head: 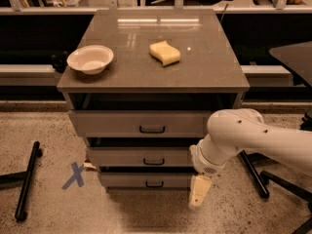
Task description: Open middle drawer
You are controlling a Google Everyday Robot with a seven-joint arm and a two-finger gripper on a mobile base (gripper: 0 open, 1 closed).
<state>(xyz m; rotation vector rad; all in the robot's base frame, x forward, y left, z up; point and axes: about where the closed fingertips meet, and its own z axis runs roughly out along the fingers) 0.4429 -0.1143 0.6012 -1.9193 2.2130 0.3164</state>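
The middle drawer (131, 156) is a wide grey front with a small black bar handle (154, 161). It sits between the taller top drawer (117, 123) and the short bottom drawer (126, 180) of a grey cabinet. I see no gap showing its inside. My gripper (200, 193) is cream-coloured and hangs downward from the white arm (234, 135). It is in front of the cabinet's lower right corner, right of and below the middle handle, and not touching it.
A white bowl (90, 58) and a yellow sponge (165, 52) lie on the cabinet top (204, 67). Black chair legs lie on the floor at left (27, 179) and right (253, 172). A blue tape X (74, 174) marks the floor.
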